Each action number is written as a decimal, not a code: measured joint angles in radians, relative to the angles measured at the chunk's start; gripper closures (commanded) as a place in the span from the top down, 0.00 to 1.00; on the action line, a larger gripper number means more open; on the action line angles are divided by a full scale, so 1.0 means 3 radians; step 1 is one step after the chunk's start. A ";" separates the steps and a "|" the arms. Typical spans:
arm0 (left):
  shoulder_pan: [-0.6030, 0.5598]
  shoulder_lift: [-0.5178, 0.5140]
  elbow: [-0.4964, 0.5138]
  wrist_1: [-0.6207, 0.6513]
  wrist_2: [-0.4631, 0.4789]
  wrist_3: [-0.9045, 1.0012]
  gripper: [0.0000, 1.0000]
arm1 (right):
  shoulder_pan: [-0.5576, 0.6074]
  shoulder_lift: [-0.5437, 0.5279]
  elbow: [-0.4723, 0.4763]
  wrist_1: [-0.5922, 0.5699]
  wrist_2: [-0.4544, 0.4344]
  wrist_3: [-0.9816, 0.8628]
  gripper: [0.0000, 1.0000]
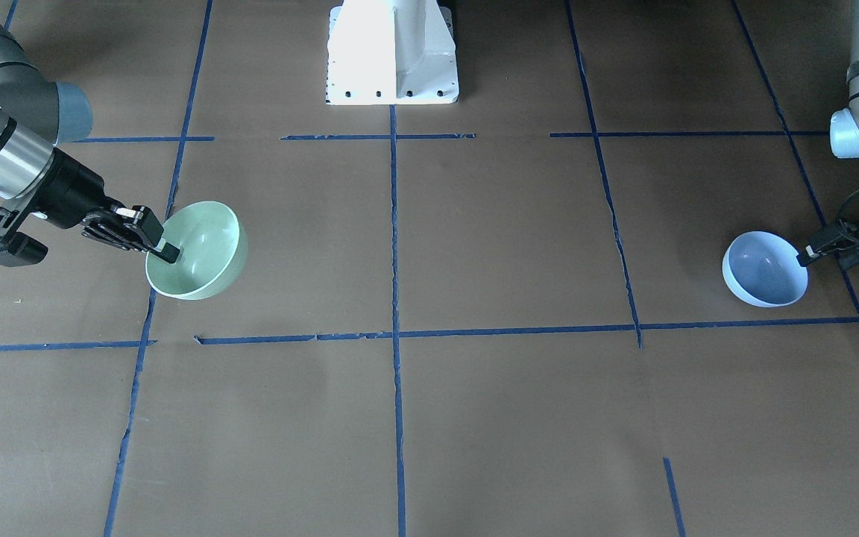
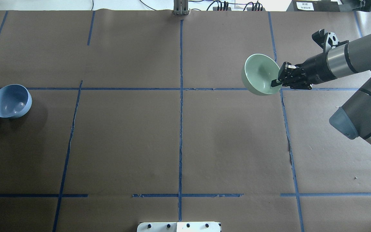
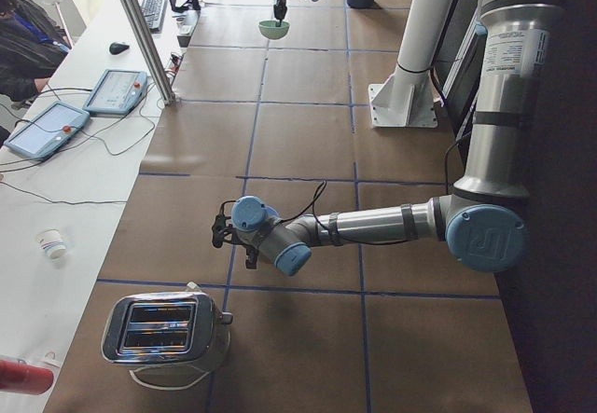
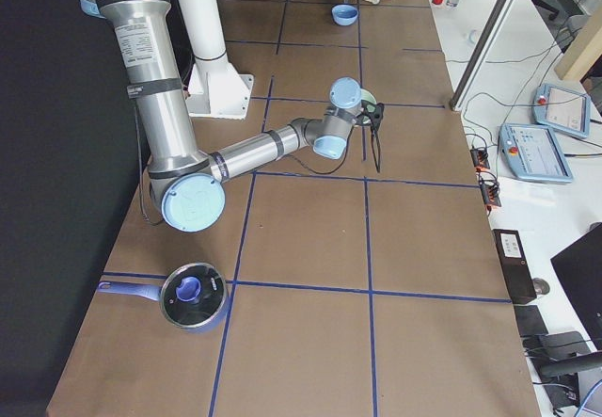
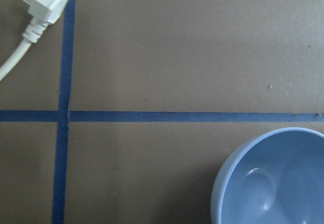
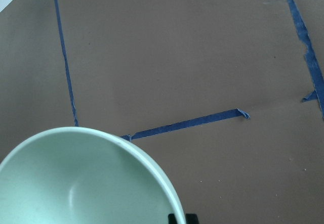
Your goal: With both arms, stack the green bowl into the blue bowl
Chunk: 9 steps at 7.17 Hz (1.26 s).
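The green bowl [image 1: 202,253] hangs tilted, off the table, pinched at its rim by my right gripper [image 1: 167,252], which is shut on it. It also shows in the overhead view [image 2: 259,75] with the right gripper [image 2: 276,82], and in the right wrist view [image 6: 76,183]. The blue bowl [image 1: 763,268] sits on the brown table at the robot's far left, also in the overhead view [image 2: 11,100] and the left wrist view [image 5: 273,183]. My left gripper [image 1: 808,255] is at its outer rim. No finger shows in the left wrist view, and the jaws look open.
The white pedestal base [image 1: 392,52] stands at the table's middle. A white plug and cord [image 5: 43,4] lie near the blue bowl. A toaster [image 3: 168,329] stands at the left end, and a lidded blue pot [image 4: 193,295] at the right end.
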 measured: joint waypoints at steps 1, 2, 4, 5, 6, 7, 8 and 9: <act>0.0081 -0.0017 0.0004 -0.0005 0.0003 -0.0039 0.64 | 0.0001 -0.0004 0.0003 0.0000 0.0000 -0.0001 0.00; 0.0141 -0.0032 0.0016 -0.0007 0.0004 -0.0066 0.40 | 0.0001 -0.0005 0.0004 0.0000 -0.0001 -0.0002 0.00; 0.0181 -0.0044 0.0054 -0.0004 -0.0002 -0.0091 0.00 | 0.0001 -0.0006 0.0005 0.0000 -0.0003 -0.0001 0.00; 0.0185 -0.0078 0.0058 0.0005 -0.0011 -0.0191 0.00 | 0.0001 -0.0005 0.0002 0.0000 -0.0004 -0.0003 0.00; 0.0190 -0.0196 0.0048 0.0021 -0.0036 -0.0506 0.00 | 0.0001 -0.0004 -0.0001 0.0000 -0.0005 -0.0005 0.00; 0.0223 -0.0377 0.0042 0.0026 -0.0086 -0.0936 0.00 | 0.0001 -0.0004 -0.0003 0.0000 -0.0004 -0.0005 0.00; 0.0317 -0.0595 0.0038 0.0028 -0.0140 -0.1352 0.00 | 0.0001 -0.0004 -0.0004 0.0000 -0.0003 -0.0005 0.01; 0.0460 -0.0832 0.0037 0.0030 -0.0157 -0.1718 0.00 | 0.0000 -0.0002 -0.0004 0.0000 -0.0004 -0.0005 0.01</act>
